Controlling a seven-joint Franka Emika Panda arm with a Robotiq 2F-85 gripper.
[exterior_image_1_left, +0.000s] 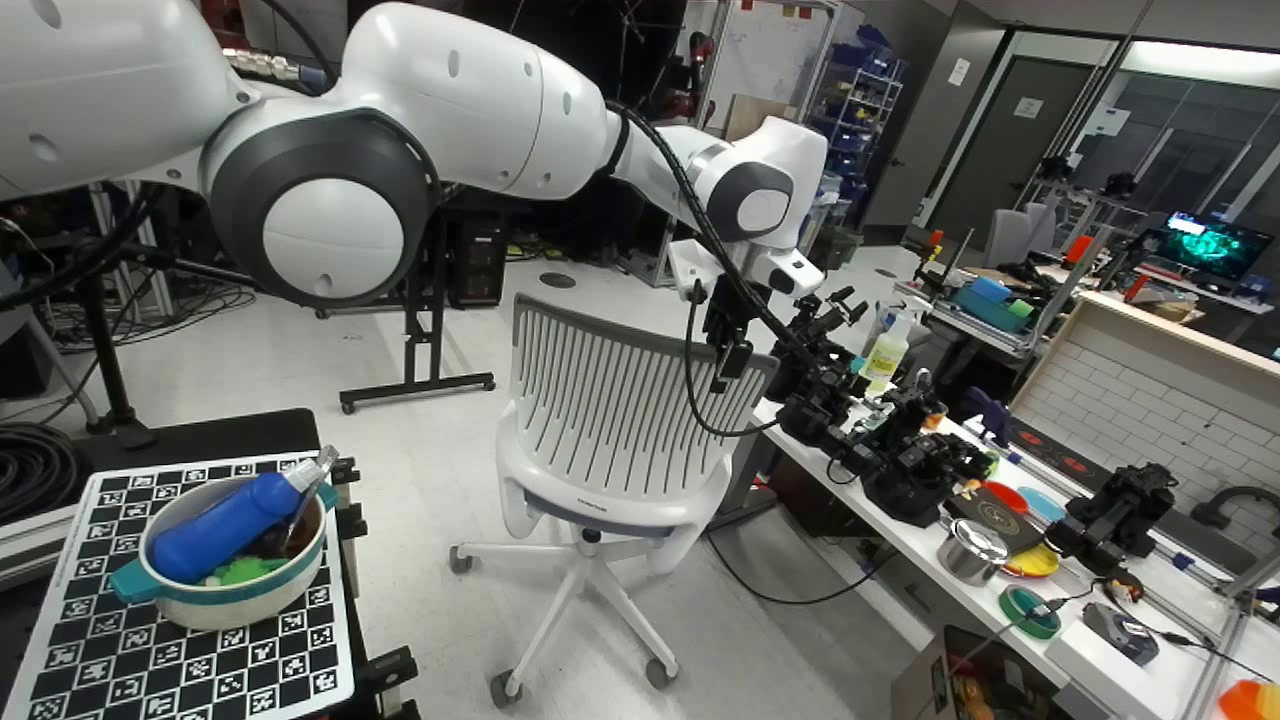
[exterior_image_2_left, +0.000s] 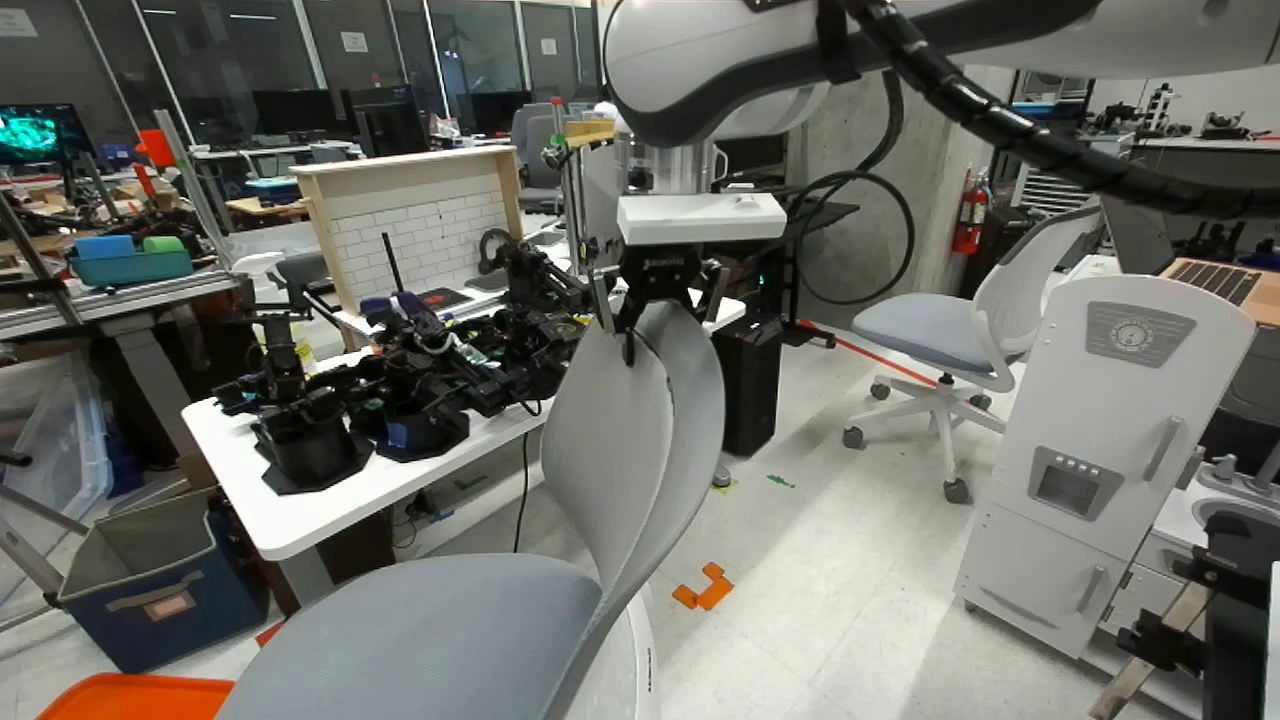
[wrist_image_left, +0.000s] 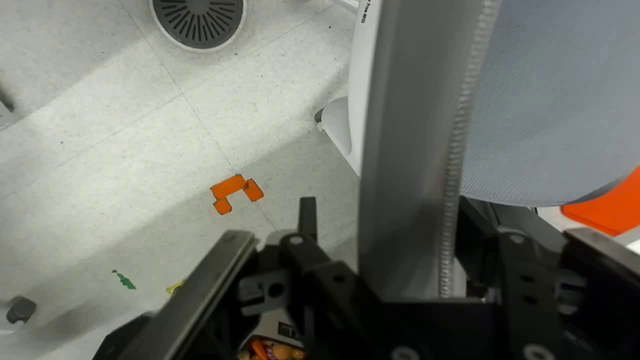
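Floor (wrist_image_left: 100, 140): pale.
Gripper (wrist_image_left: 387, 212): jaws well apart, squeezing nothing.
Chair back (exterior_image_2_left: 615, 430): between them, long edge running through.

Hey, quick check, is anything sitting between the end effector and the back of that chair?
Nothing visible. In the wrist view the end effector straddles the top edge of the gray backrest, with floor showing between one finger and the backrest. Whether the other finger touches it, I can't tell.

Wht arm (exterior_image_1_left: 450, 95), ribbed cbl (exterior_image_2_left: 1040, 140), blk pincer (wrist_image_left: 389, 220)
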